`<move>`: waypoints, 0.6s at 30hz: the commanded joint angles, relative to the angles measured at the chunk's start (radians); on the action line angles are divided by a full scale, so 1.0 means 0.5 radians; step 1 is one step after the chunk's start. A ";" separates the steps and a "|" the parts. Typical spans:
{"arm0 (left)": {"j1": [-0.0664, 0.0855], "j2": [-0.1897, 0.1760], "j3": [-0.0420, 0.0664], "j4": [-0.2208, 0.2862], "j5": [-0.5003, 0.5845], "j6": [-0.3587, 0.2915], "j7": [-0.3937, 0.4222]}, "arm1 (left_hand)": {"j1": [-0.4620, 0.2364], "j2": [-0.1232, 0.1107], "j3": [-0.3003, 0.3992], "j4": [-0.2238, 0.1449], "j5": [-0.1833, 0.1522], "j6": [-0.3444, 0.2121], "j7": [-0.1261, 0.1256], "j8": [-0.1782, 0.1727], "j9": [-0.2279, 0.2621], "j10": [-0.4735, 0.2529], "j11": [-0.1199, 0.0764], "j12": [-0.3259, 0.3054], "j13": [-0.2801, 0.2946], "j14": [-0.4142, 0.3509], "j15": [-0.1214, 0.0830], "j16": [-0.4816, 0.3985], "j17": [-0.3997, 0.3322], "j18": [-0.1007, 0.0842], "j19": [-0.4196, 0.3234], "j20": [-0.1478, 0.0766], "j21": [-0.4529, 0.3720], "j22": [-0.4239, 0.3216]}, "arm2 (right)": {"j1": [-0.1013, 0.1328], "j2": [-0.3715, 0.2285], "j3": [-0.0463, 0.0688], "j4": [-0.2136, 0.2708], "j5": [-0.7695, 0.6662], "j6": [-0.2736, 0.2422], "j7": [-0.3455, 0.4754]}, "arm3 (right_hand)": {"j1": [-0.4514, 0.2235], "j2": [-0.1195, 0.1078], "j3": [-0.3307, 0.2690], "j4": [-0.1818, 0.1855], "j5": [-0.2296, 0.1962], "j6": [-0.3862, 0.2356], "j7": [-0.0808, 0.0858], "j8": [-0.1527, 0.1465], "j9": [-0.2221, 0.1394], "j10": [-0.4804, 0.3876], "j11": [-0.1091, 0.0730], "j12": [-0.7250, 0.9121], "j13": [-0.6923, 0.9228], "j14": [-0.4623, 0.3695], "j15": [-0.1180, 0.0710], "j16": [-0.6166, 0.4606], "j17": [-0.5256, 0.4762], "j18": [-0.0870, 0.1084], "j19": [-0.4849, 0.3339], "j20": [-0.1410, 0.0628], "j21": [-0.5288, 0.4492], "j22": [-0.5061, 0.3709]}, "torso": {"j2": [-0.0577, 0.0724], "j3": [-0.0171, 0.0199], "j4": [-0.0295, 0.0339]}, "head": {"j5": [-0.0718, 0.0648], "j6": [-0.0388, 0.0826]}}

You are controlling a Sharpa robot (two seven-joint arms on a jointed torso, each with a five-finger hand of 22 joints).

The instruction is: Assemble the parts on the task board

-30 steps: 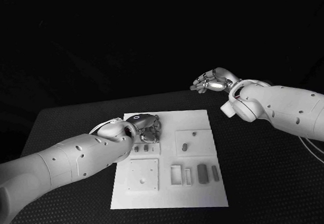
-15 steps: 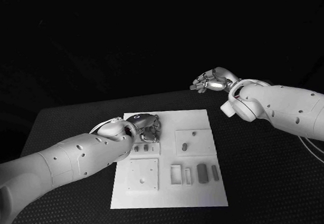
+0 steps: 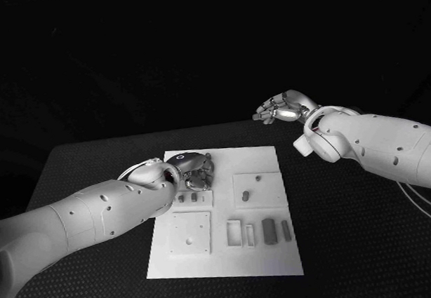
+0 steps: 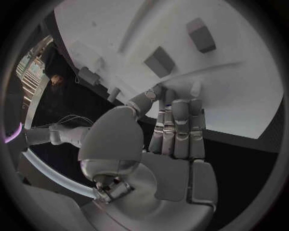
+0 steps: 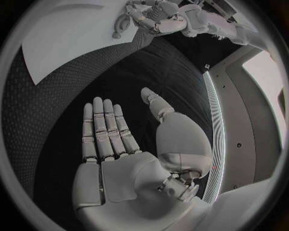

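Observation:
The white task board lies mid-table. My left hand hovers low over its far left corner, fingers pointing down at small parts. In the left wrist view the left hand has bent fingers held together, with the thumb tip close against the fingertips; whether a part is pinched there is hidden. Grey block parts stand on the board beyond them. My right hand hangs raised past the board's far right corner, fingers apart and holding nothing, palm flat.
Other parts sit on the board: one on a raised square at centre right, two slim ones near the front right. A square plate lies front left. Black table surrounds the board.

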 commanded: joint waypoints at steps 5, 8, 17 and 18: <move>-0.015 -0.058 0.017 0.038 0.239 -0.110 0.074 | -0.001 0.018 0.023 0.000 -0.003 0.028 0.000 0.012 0.006 0.031 -0.001 -0.004 0.002 0.031 -0.014 0.022 -0.004 0.021 0.039 -0.137 0.021 0.039 | 0.000 -0.001 0.001 -0.004 -0.001 0.027 0.015 | -0.023 -0.001 0.009 0.004 0.010 -0.005 0.031 0.013 -0.003 0.012 0.003 0.011 -0.004 -0.018 0.001 0.008 -0.004 0.026 -0.001 0.014 -0.009 0.003 | 0.000 -0.0012 -0.001 | 0.003 0.007; -0.015 -0.069 0.057 0.044 0.288 -0.126 0.089 | -0.003 0.017 0.028 -0.002 0.001 0.032 -0.001 0.013 0.005 0.035 -0.002 -0.007 0.002 0.033 -0.015 0.022 -0.006 0.019 0.034 -0.136 0.019 0.037 | 0.000 0.001 0.001 -0.007 -0.001 0.028 0.015 | -0.023 -0.001 0.009 0.004 0.010 -0.005 0.031 0.014 -0.003 0.012 0.003 0.012 -0.005 -0.019 0.000 0.008 -0.004 0.026 -0.001 0.014 -0.009 0.003 | -0.001 -0.0022 0.000 | 0.003 0.010; -0.013 -0.122 0.141 0.086 0.442 -0.088 0.108 | -0.008 0.017 0.035 -0.003 0.004 0.035 -0.002 0.013 0.004 0.041 -0.003 -0.011 0.001 0.034 -0.016 0.019 -0.010 0.016 0.029 -0.136 0.016 0.036 | 0.000 -0.004 0.001 -0.003 -0.001 0.027 0.014 | -0.023 -0.001 0.009 0.003 0.010 -0.005 0.031 0.014 -0.004 0.012 0.003 0.012 -0.006 -0.019 0.000 0.009 -0.005 0.026 -0.002 0.015 -0.010 0.004 | -0.001 -0.0029 0.004 | 0.009 0.016; -0.013 -0.131 0.145 0.094 0.446 -0.082 0.109 | -0.008 0.017 0.036 -0.003 0.004 0.035 -0.002 0.013 0.004 0.041 -0.003 -0.011 0.001 0.034 -0.016 0.019 -0.010 0.016 0.029 -0.136 0.016 0.036 | 0.000 -0.004 0.001 -0.003 -0.001 0.027 0.014 | -0.023 -0.001 0.010 0.003 0.010 -0.005 0.031 0.014 -0.004 0.012 0.003 0.013 -0.006 -0.019 0.000 0.009 -0.005 0.026 -0.002 0.015 -0.010 0.004 | 0.000 -0.0027 0.004 | 0.009 0.016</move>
